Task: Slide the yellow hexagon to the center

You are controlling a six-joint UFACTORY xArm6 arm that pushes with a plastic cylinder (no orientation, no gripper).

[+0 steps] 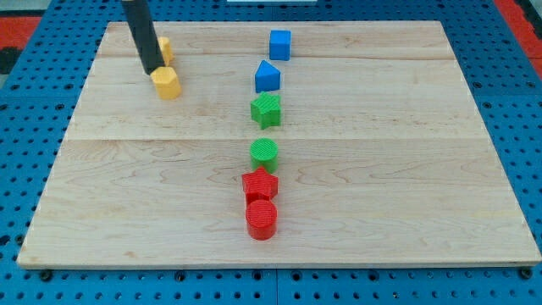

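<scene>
The yellow hexagon lies near the wooden board's top left. My tip rests just at its upper left edge, touching or nearly touching it. A second yellow block sits right behind the rod, partly hidden, its shape unclear. The rod slants up toward the view's top left.
A column of blocks runs down the board's middle: blue cube, blue pointed block, green star, green cylinder, red star, red cylinder. A blue pegboard surrounds the board.
</scene>
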